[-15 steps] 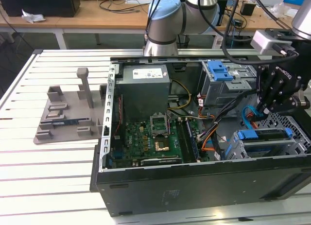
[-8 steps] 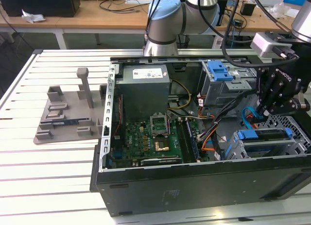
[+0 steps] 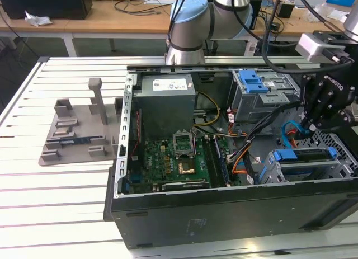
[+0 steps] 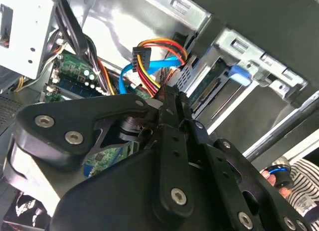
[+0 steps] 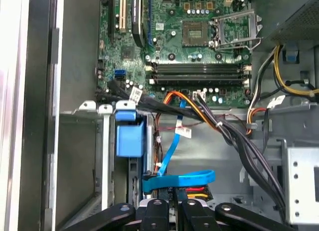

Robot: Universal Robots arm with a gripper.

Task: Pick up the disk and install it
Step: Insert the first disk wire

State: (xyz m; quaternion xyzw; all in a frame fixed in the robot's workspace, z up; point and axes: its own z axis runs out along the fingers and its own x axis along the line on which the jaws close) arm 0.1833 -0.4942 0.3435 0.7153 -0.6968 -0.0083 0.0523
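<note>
Blue plastic rails mark the disk (image 3: 302,156) for me: in the exterior view it lies flat in the metal drive cage (image 3: 268,172) at the near corner of the open computer case (image 3: 224,214), on the exterior view's right, with its rails running along the long edges and a blue tab at each end. In the first wrist view I see the same disk (image 5: 127,141) end-on as a blue block slotted between the cage's upright silver walls. My gripper (image 3: 307,127) hangs just above and behind that cage, apart from the disk, down among the loose cables. In both wrist views the fingers (image 5: 159,211) look drawn tight together, and I cannot tell whether anything is pinched between them. A flat blue data cable (image 5: 179,180) loops just beyond the fingertips, next to a bundle of orange, red and yellow wires ending in a black connector (image 4: 141,55), which in the second wrist view sits near the tip of the gripper (image 4: 172,104). Deeper inside the case lie the green motherboard (image 3: 168,161) and the grey power-supply box (image 3: 168,99), with a blue ribbed latch (image 3: 251,80) on the far bay. The case stands on a white slatted worktop (image 3: 56,203) beside a grey fixture (image 3: 78,130). A person's hand (image 4: 271,178) in a striped sleeve shows at the second wrist view's edge.
</note>
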